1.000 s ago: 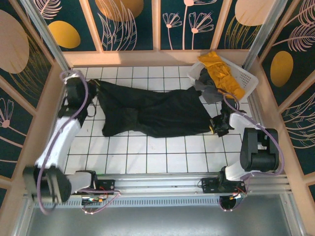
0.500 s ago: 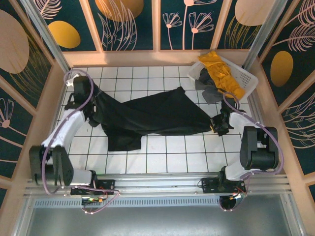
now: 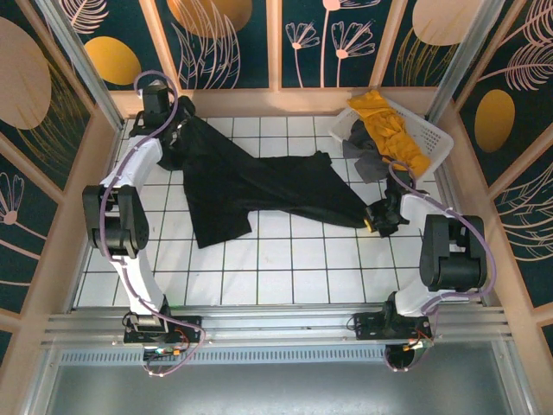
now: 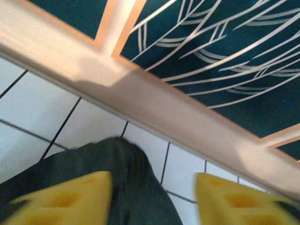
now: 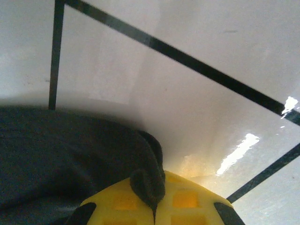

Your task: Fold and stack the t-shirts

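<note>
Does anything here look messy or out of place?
Yes. The black t-shirt lies crumpled and skewed across the tiles, and a yellow shirt and a grey shirt spill over the rim of the white basket.

A black t-shirt (image 3: 268, 186), mustard t-shirt (image 3: 389, 125), grey t-shirt (image 3: 367, 162), white basket (image 3: 437, 138), black-gridded white tiles (image 3: 294, 268)

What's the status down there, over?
Left gripper open, far-left corner. Right gripper shut on black t-shirt, unfolded. Yellow t-shirt, grey t-shirt at basket. Nothing blocking.
</note>
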